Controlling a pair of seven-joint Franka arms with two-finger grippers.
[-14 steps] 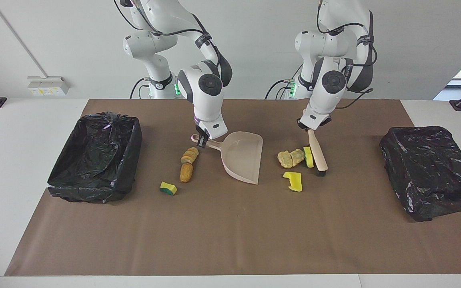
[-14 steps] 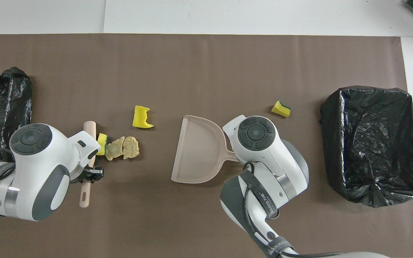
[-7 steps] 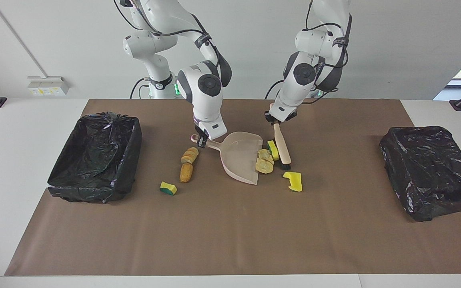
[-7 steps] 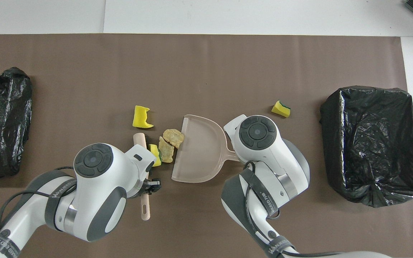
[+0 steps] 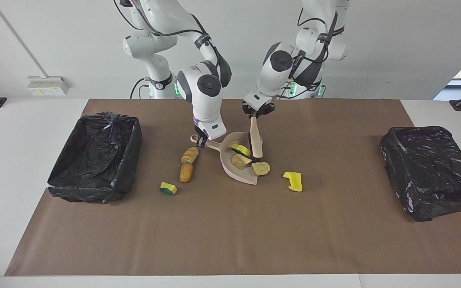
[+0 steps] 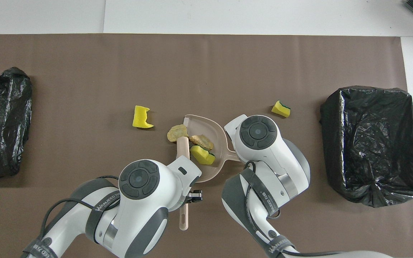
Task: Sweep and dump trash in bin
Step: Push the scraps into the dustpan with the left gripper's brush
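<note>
At the dustpan's (image 5: 240, 158) mouth, mid-table, the brush (image 5: 256, 143) is arriving with its load: a second ago it was pushing three bits well out toward the left arm's end, now two of them are sitting inside the pan. The left gripper (image 5: 257, 113) is pinching the brush handle, fingers pressed tight on it, over the pan's open edge. The right gripper (image 5: 201, 141) is clamping the pan handle and hasn't budged, pan staying flat in place.

Inside the pan: a green-backed sponge chunk (image 6: 202, 154) and a beige lump (image 6: 201, 141). A second beige lump (image 6: 177, 132) is straddling the lip, more out than in, so this stroke looks short by one piece; another nudge is probably needed.

Not swept yet: the yellow chunk (image 5: 293, 181) just off the pan's mouth, two bread pieces (image 5: 188, 164) beside the pan handle toward the right arm's end, and a green-backed sponge bit (image 5: 168, 188) nearby, farther from the robots. The open bin (image 5: 96, 158) at the right arm's end is showing nothing inside it; dumping not started.

Hard to see: the brush bristles are mostly hidden by trash and the pan wall, the bread pieces are covered by the right arm in the overhead view, and the black bag (image 5: 428, 170) at the left arm's end is looking crumpled, opening unclear.
</note>
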